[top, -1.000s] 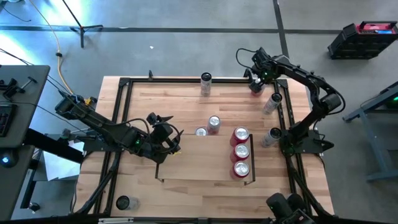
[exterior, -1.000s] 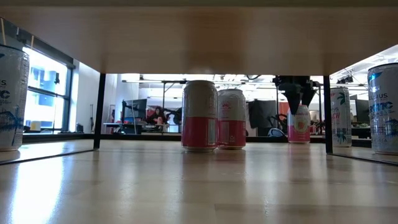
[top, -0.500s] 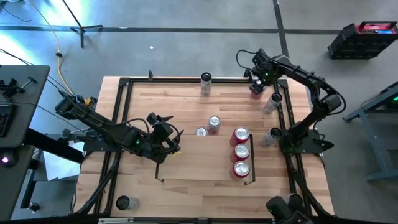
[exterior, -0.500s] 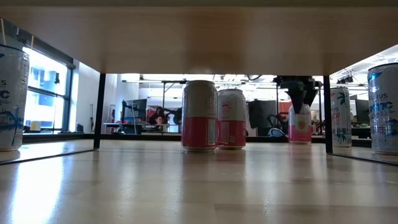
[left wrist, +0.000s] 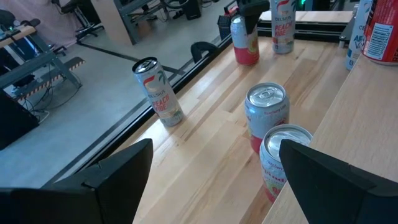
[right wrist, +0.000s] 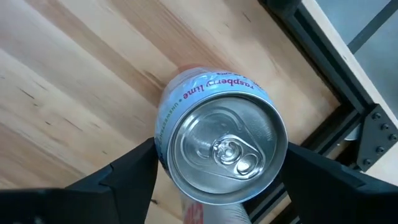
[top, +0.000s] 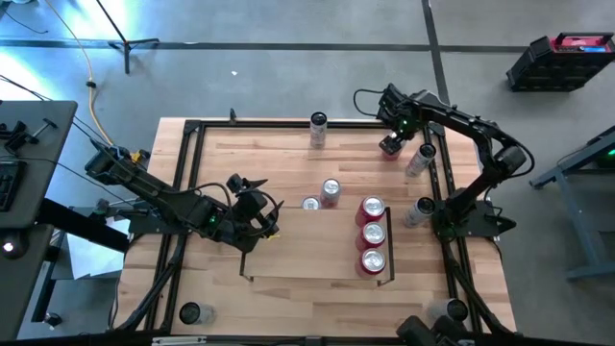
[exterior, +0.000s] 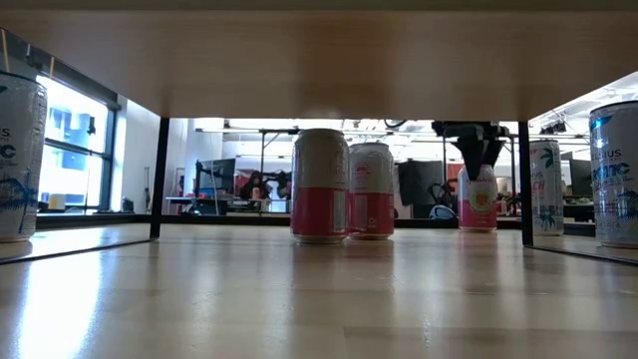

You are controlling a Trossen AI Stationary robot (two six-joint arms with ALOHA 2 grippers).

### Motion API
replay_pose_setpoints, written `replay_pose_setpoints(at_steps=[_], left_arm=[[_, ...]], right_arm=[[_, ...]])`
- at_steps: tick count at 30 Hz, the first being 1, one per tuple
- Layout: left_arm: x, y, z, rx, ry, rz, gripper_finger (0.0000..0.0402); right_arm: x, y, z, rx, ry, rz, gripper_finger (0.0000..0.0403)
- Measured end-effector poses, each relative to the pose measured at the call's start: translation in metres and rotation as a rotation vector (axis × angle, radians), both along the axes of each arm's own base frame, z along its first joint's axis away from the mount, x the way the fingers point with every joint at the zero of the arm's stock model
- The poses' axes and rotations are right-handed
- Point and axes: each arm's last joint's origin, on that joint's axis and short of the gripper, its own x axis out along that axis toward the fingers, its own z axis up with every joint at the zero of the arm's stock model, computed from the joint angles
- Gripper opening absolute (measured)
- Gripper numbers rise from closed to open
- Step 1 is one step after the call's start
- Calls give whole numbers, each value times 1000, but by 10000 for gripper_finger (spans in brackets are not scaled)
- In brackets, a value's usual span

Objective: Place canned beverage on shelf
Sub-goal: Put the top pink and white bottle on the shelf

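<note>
High view: the right gripper [top: 391, 144] sits over a pink can [top: 393, 148] near the table's far right corner, well apart from the shelf [top: 288, 252]. Three red cans [top: 371, 234] stand in a row along the shelf's right rail. The left gripper [top: 261, 219] hangs at the shelf's left edge, fingers spread and empty.

Low view: the right gripper [exterior: 478, 158] reaches down onto the top of the pink can [exterior: 478, 199], behind two pink-and-white cans [exterior: 343, 185].

Left wrist view: two silver-topped cans [left wrist: 273, 134] stand just ahead of the open fingers [left wrist: 118, 174].

Right wrist view: both fingers [right wrist: 130, 171] are open on opposite sides of the can's top, not gripping it yet. The can stands upright on the wood.
</note>
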Motion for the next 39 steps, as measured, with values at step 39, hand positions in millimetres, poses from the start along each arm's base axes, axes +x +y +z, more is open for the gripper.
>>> replay_pose_setpoints(at_steps=[39], left_arm=[[1,-2,-2,-79,17,-50,341]], right_arm=[[17,-4,-21,69,-47,-49,342]])
